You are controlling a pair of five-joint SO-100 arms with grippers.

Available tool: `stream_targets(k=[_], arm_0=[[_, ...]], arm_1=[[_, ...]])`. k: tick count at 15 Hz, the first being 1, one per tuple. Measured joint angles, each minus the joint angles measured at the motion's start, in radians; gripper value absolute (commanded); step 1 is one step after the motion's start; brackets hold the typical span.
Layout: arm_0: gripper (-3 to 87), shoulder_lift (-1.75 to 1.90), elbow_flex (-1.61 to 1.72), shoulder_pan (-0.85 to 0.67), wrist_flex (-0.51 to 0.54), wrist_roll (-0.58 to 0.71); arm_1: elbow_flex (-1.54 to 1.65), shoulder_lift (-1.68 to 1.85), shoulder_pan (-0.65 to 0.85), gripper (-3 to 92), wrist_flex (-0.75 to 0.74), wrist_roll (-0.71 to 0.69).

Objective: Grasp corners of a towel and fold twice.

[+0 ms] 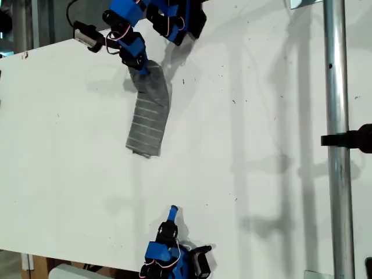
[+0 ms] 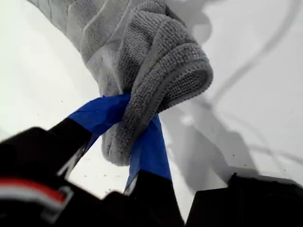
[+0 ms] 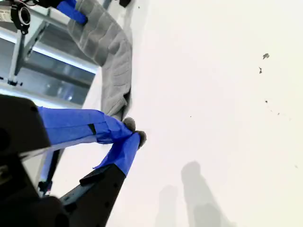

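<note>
The first gripper is clenched on a bunched end of the towel, which trails as a narrow folded strip on the white table. The second gripper sits well apart, jaws closed, empty. A fold looks done; the second fold remains.

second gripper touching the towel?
Apart. In the exterior view my second gripper sits near the bottom edge with bare table between it and the towel, which hangs from my first gripper.
</note>
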Motion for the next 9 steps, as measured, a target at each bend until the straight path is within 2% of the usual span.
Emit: stream_targets(k=[3,9], arm_0=[[-2.6,0.000,0.000,0.000,0.000,0.000],[-2.6,0.000,0.000,0.000,0.000,0.000]], arm_1=[[-0.100,-0.221,-0.094,0.0,-0.141,0.012],[-0.627,-0.907,-0.173,0.2,-0.437,-0.071]])
